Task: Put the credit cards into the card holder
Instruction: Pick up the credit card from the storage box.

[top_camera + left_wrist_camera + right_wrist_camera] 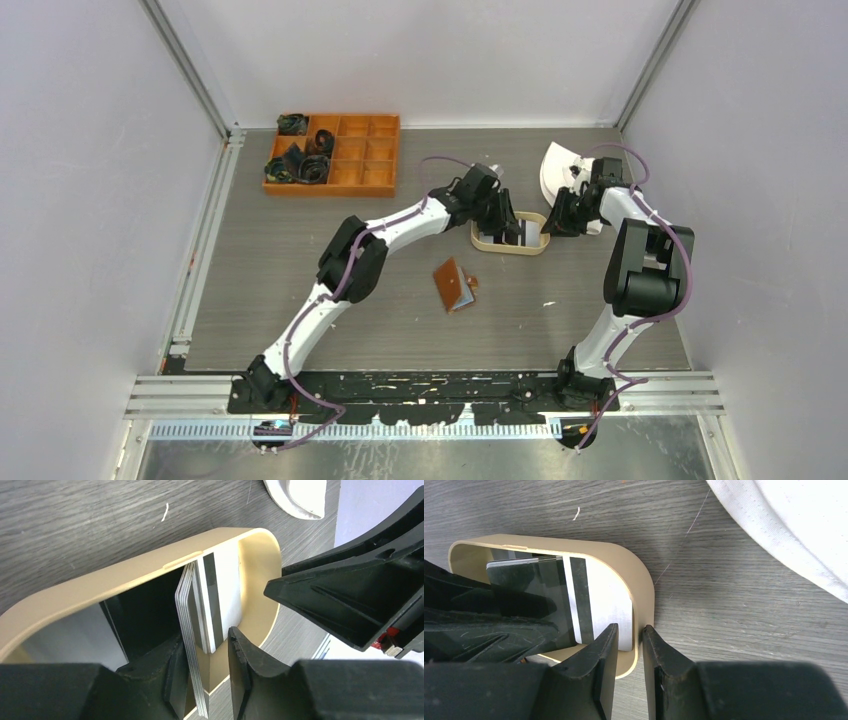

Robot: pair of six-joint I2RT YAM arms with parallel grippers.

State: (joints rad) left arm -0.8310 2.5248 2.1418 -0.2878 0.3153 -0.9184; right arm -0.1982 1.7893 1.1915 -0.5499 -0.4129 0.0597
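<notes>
The credit cards (189, 610) stand on edge as a stack inside the oval tan tray (125, 577). A white card with a dark stripe (225, 595) leans behind them. My left gripper (205, 635) reaches into the tray with its jaws apart around the stack. The cards rest against the left finger, and a gap separates them from the other one. My right gripper (630, 628) is partly open around the tray's right end wall (644, 585), one finger inside and one outside. The card holder (455, 285), a brown wallet, lies partly unfolded on the table in front of the tray (510, 250).
An orange compartment box (333, 153) holding black items stands at the back left. A white curved object (560, 165) lies just behind the right gripper (557, 218). Both arms crowd the tray, and the left gripper (507, 222) is inside it.
</notes>
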